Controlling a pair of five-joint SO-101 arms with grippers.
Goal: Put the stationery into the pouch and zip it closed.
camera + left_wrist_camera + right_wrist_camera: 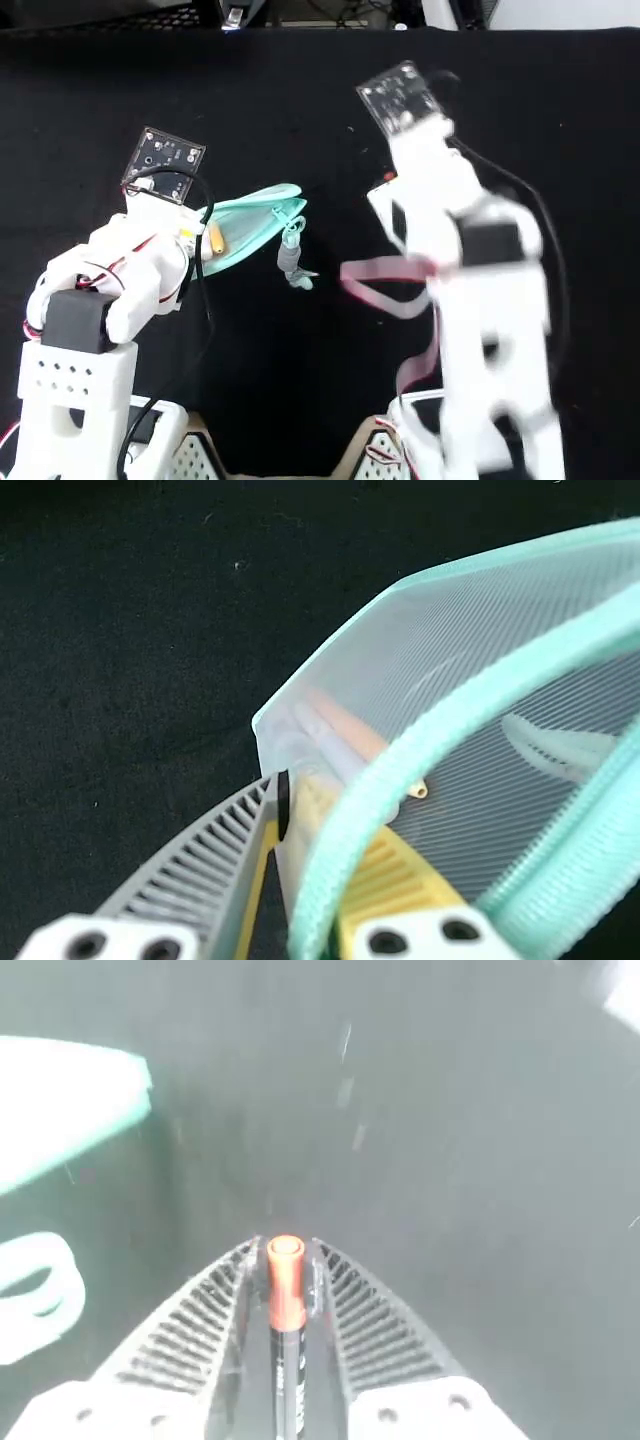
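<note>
Black table (300, 390) is carrying everything. Right arm (480, 270) is standing tall over the table's right half; left arm (110, 285) is crouching low at the left. Pouch (255, 225) is lying between them, nearer the left arm and apart from the right, with its mouth facing toward the right arm, probably so the next item can slide straight in. Left gripper (290, 815) is pinching the pouch's (450, 670) end wall, grey finger outside the mesh, yellow finger inside, with only the fabric between them. Likely reason: anchoring the pouch and propping the mouth open, zip not yet drawn. Right gripper (285, 1250) is clamping tight on a pen (285, 1275), the fingers touching its barrel on both sides and the orange cap poking out past the tips. It is hovering above bare table with the pouch off to one side, so insertion looks not yet begun. Stowed pens (345, 730), one orange and one pale, are showing through the mesh. Strap (292, 258) is trailing loose on the table by the mouth. Tip of a stowed pen, small and gold, is sitting at the clamped end.
</note>
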